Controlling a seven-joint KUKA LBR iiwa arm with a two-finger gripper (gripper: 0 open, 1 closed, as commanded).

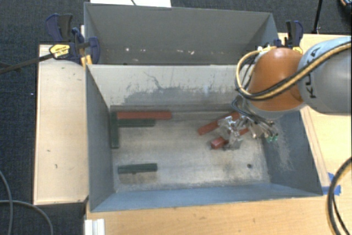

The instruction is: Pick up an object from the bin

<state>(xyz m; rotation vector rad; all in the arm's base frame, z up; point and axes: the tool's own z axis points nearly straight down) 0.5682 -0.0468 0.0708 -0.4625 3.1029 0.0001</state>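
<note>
My gripper [235, 135] sits low in the bin [181, 91], a small red block [218, 143] just beside the jaws. I cannot tell their opening. I'd centre over the block before closing, avoiding the red bar [207, 129] nearby.

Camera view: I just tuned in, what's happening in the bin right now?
The KUKA arm reaches in from the right, with its tool low in the right half of the grey metal bin. Two things lie right by it: a slanted reddish-brown block to its left and a stubby reddish-brown block at its lower end. Nothing is visibly lifted yet. A long reddish-brown bar and three dark green bars lie farther left, untouched.
</note>
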